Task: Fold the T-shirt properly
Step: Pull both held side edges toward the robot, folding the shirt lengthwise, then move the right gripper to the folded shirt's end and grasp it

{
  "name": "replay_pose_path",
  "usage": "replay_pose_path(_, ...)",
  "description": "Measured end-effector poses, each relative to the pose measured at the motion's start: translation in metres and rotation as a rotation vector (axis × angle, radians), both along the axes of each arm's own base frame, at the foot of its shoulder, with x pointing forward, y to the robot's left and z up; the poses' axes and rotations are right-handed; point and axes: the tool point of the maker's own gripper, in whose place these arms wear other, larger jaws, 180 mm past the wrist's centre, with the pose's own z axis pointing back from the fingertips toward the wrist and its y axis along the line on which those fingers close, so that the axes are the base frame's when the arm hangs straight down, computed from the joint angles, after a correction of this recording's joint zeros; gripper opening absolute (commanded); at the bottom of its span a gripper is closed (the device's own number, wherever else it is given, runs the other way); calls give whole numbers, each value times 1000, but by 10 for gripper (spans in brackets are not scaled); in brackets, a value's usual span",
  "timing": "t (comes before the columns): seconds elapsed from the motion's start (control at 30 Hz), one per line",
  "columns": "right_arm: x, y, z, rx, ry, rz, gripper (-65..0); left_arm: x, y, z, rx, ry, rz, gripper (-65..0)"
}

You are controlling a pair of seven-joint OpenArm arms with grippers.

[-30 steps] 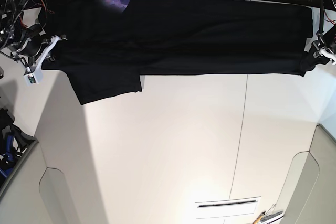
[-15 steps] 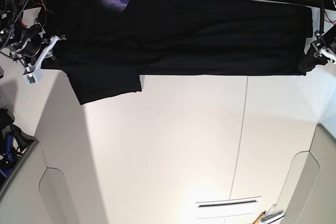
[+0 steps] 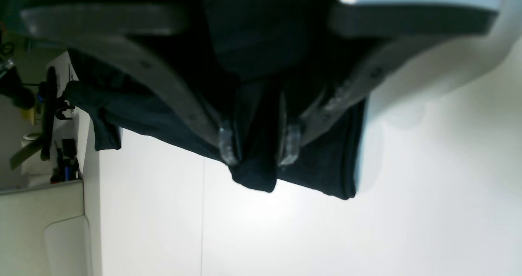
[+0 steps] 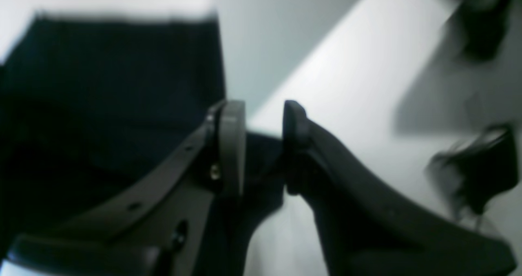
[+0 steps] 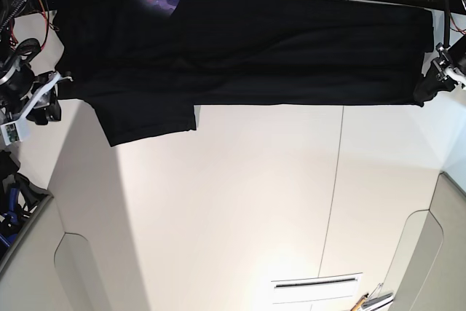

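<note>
One T-shirt (image 5: 277, 49) lies spread in a long black band along the top of the base view, on the white worktop (image 5: 240, 202). One sleeve (image 5: 145, 118) juts from the band's lower edge, and one small purple patch of print (image 5: 160, 4) shows near its upper edge.

There are two tools, one at each end of the cloth. The left tool (image 3: 259, 145) sits at the shirt's corner with its two fingers apart. A dark fold of cloth lies in the gap between them. It looks loose rather than pinched, though the blur leaves that unsure. The right tool (image 4: 264, 145) also has its two fingers parted, with pale worktop and a strip of black cloth showing between them. In the base view it stands just beside the shirt's edge.
</note>
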Motion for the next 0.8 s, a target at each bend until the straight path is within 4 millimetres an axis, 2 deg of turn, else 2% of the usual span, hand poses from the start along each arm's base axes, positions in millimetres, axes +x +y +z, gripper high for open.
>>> replay_pose_path(0.2, 24, 4, 14, 43, -93, -9, -485, 1, -1, 3, -12, -13, 3, -471)
replay_pose_path(0.3, 41, 9, 10, 126, -146, -38, -484, 2, -1, 3, -15, -17, 3, -471)
replay_pose_path(0.37, 51, 9, -5, 178, -123, -72, -459, 2, -1, 3, -14, -16, 3, -471)
replay_pose_path(0.47, 64, 8, -32, 240, -62, -109, -364, 2, -1, 3, -14, -17, 3, -471)
replay_pose_path(0.53, 70, 7, -55, 271, -1, -130, -324, 2, -1, 3, -15, -15, 2, -471)
replay_pose_path(0.7, 73, 14, -103, 349, 142, -165, -324, 1, -1, 3, -15, -14, 1, -471)
replay_pose_path(0.8, 80, 26, -110, 385, 156, -131, -324, 1, -1, 3, -15, -14, 1, -471)
